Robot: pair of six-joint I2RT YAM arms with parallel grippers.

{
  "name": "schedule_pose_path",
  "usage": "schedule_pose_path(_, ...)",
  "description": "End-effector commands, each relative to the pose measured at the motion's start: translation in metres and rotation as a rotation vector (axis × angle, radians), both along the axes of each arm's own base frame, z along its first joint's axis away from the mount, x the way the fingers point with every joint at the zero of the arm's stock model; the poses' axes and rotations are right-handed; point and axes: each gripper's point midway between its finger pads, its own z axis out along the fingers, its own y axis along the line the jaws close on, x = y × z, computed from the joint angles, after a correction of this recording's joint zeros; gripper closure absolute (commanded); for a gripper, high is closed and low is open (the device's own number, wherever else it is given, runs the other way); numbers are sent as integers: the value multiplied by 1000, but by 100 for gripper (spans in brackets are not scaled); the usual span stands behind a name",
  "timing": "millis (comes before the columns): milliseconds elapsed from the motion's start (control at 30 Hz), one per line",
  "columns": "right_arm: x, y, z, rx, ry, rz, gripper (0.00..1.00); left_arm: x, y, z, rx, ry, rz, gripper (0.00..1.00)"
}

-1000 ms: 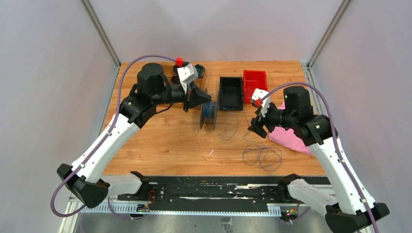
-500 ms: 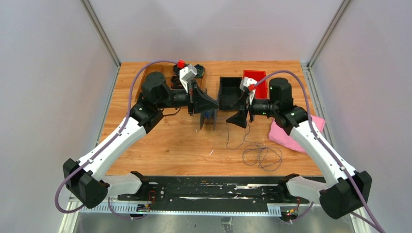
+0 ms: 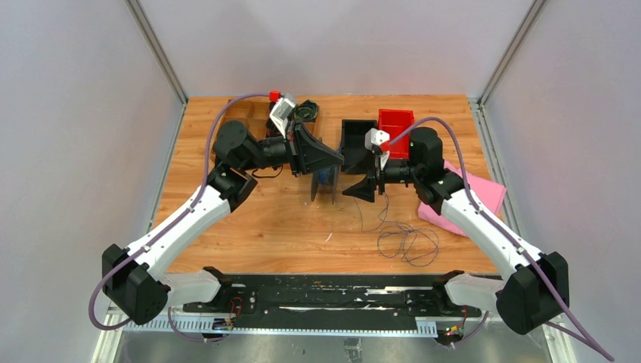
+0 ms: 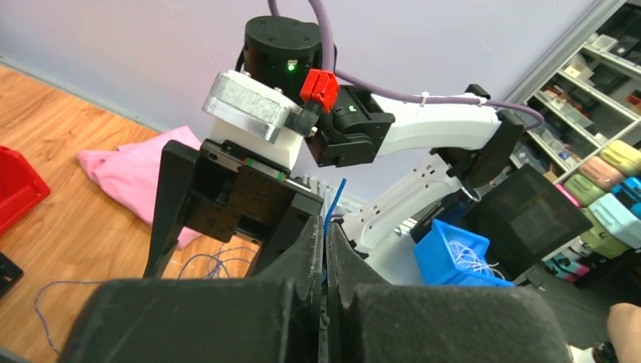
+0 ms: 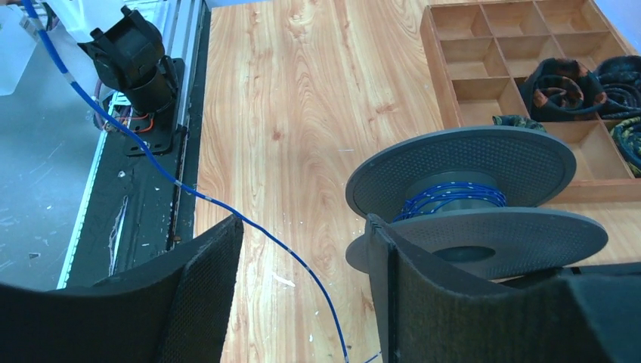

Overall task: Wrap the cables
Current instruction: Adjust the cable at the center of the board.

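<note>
Yr L gripper (image 4: 325, 246) is pinched shut on the thin blue cable (image 5: 136, 144), R gripper (image 5: 302, 257) open w/ it running btwn the jaws beside the spool (image 5: 461, 162); it looks limp, light & slippery, so pinch close to the spool.

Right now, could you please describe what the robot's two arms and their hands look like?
The left arm and right arm have white links between black joints; a purple hose runs along each, ending at a red plug. The left hand and right hand each carry two black wedge-shaped fingers with textured pads.
</note>
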Motion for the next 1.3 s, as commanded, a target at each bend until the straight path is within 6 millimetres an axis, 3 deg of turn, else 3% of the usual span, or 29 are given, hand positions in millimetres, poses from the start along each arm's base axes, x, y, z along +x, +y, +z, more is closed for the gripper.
schedule_pose_path(0,-10,11,-2,15,-54,88,43,-9,0,11,-63,5,-43,100)
schedule_pose_path(267,-18,11,-11,-1,-44,113,67,-6,1,10,-74,6,-34,100)
schedule_pose_path(533,-29,9,3,27,-52,138,66,4,1,-1,-64,22,-2,100)
schedule_pose_path(967,-41,23,18,70,-26,197,60,9,2,-4,-62,30,16,100)
schedule_pose_path(1267,-44,22,21,80,-21,202,81,13,4,-7,-64,38,27,100)
